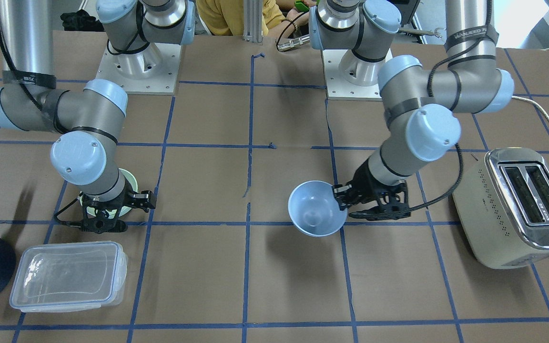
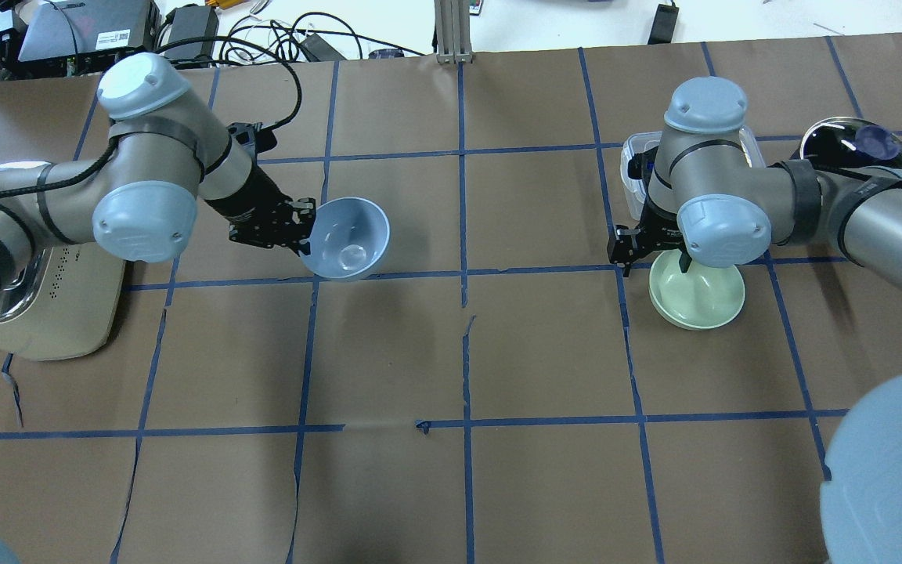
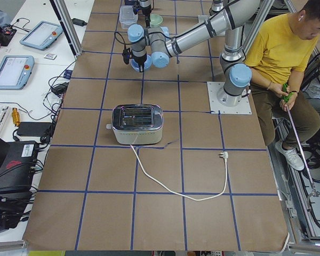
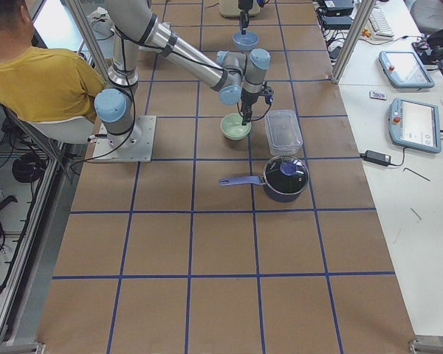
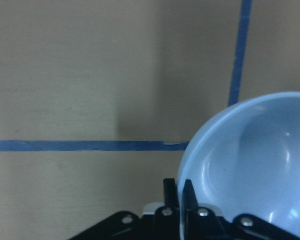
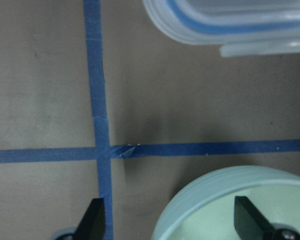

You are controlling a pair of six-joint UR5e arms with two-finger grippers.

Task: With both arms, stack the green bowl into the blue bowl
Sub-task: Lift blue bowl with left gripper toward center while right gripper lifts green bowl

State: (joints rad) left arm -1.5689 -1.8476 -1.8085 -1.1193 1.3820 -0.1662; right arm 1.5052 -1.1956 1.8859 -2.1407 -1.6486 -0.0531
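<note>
Brown paper tabletop (image 2: 388, 352) with blue tape grid (image 2: 461, 196), yellow-shirted operator (image 3: 282, 48) alongside.

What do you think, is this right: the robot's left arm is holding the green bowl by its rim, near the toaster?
Not quite. The bowl that the left gripper holds by its rim, near the toaster, is the blue bowl, not the green one. The overhead exterior view shows it. The green bowl sits across the table, under the open right gripper.
</note>
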